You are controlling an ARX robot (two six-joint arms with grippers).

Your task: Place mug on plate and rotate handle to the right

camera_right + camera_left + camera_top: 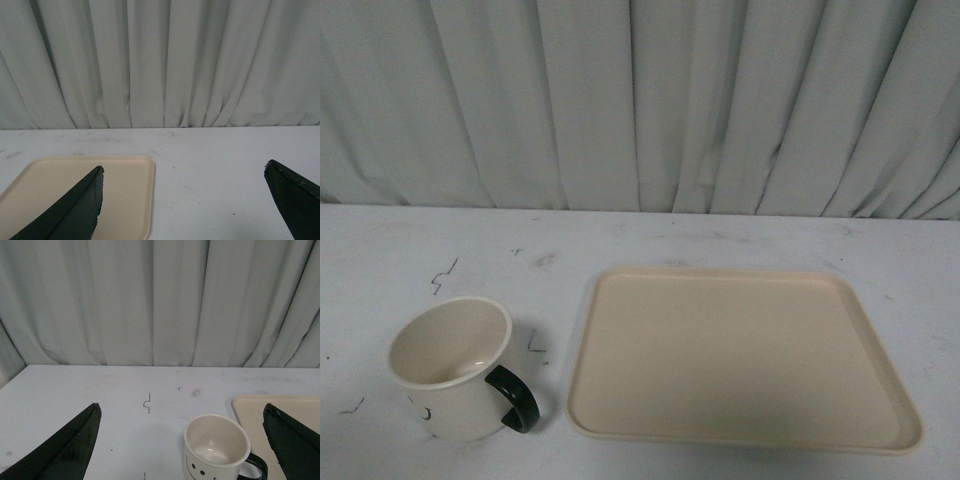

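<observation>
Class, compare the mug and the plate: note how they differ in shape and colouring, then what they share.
The mug is round and deep; the plate is rectangular, flat and far wider. The mug carries a dark handle; the plate is plain beige. Both stand empty on the white table.

Soft, even, dim light; faint shadows.

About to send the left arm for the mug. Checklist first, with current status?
1. Cream-white smiley-face mug upright on white table: ok.
2. Mug on beige rectangular plastic tray: not ok, sits left of it.
3. Tray bare: ok.
4. Glossy dark loop handle toward right: ok, angled nearer robot.
5. Left fingers open, empty: ok.
6. Right fingers open, empty: ok.
</observation>
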